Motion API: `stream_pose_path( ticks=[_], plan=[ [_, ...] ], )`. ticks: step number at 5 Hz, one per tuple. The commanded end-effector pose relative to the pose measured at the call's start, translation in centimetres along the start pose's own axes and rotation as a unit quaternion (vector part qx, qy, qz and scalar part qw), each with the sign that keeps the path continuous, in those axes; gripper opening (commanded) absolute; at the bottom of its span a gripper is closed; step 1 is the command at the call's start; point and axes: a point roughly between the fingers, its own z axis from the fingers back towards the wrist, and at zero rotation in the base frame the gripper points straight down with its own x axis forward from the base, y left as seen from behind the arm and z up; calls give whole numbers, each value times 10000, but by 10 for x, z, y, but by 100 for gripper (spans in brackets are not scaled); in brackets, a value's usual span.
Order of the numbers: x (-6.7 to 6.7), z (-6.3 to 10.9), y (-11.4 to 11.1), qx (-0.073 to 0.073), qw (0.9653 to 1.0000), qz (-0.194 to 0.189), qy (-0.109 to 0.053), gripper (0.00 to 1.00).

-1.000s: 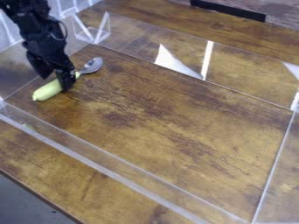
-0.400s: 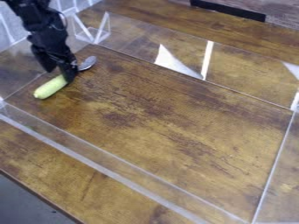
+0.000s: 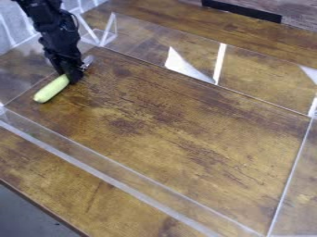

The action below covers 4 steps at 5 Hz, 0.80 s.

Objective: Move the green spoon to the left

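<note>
- green spoon [image 3: 51,89]: smooth, slightly glossy plastic handle
- table [image 3: 186,120]: worn, streaky brown wood
- walls [image 3: 148,194]: clear glossy plastic
- gripper [image 3: 70,72]: matt black

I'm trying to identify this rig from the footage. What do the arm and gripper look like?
The arm is black throughout, built of chunky, angular segments with a cluttered outline, entering from the upper left corner. The gripper is black too, with short dark fingers. No coloured markings or labels can be made out, and any cabling is too dark and small to tell apart from the body.
</note>
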Motion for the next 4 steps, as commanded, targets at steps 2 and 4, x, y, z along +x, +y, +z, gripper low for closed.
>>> stream_pose_path(
  ticks=[2,4],
  plan=[
    [-8,21,30,15,9997,218,-87,0],
    [1,54,28,129,9968,786,99,100]
  ],
)
